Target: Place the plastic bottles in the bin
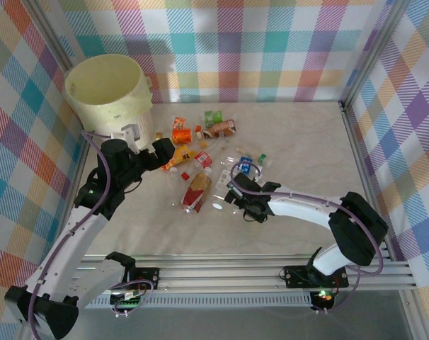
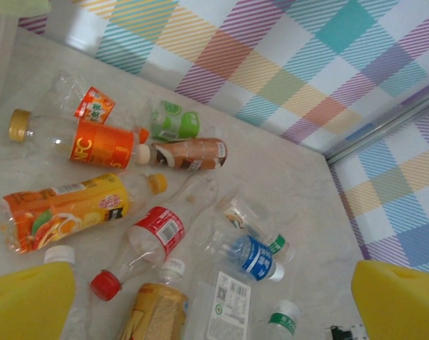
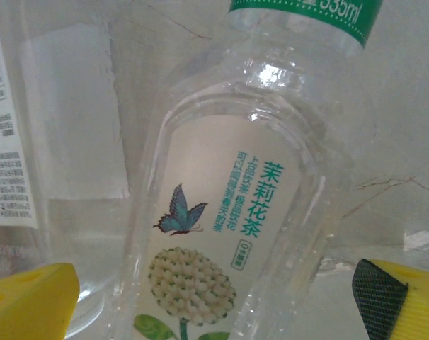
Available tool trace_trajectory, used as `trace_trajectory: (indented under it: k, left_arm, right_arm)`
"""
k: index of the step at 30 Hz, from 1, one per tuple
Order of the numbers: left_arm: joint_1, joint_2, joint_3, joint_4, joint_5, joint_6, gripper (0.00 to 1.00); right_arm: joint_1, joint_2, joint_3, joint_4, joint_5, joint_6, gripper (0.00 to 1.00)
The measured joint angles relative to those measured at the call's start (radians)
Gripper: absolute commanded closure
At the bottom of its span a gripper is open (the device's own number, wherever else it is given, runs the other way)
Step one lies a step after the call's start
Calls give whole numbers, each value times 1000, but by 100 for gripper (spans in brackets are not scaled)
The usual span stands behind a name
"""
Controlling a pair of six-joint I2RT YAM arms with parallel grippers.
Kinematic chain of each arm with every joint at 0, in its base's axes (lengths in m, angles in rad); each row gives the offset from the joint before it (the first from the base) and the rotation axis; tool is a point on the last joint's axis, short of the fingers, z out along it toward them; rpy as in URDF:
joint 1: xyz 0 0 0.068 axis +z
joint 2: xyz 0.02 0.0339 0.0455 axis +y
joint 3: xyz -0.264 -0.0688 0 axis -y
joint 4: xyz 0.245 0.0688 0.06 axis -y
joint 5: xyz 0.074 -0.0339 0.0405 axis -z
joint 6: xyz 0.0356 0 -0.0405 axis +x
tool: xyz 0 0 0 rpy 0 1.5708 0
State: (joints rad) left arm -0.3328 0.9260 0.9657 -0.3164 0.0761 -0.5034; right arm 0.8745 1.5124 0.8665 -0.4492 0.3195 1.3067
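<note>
— Bin and load?
— Large pale-yellow round plastic bin [image 1: 112, 117] upright at eleven o'clock on the table, mouth up to take drops. Crushed clear plastic bottles with coloured labels [image 1: 200, 159] loose at centre, four o'clock of the bin, judged within reach of both arms.
— Grippers?
— Left gripper [image 2: 214, 312]: jaws wide apart, empty, above the scatter's nine o'clock edge. Right gripper [image 3: 214, 304]: jaws apart, straddling a clear jasmine-tea bottle with butterfly label [image 3: 229, 234]; likely lined up for a pick, not clamped.
— Surface, room?
— Pale marbled tabletop [image 1: 306, 163], flat. Pastel plaid cloth walls [image 1: 271, 49] on three sides.
</note>
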Motion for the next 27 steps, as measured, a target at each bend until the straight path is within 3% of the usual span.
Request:
trace_trajectory:
  k: [13,27]
  left_arm:
    - [0,0,-10,3,-11,3,0]
    - [0,57,-13,8,9,-2,0]
  right_arm:
    - [2,-4,-69,-2,17,47,15]
    - [17,-104,-194,117,48,-49,44]
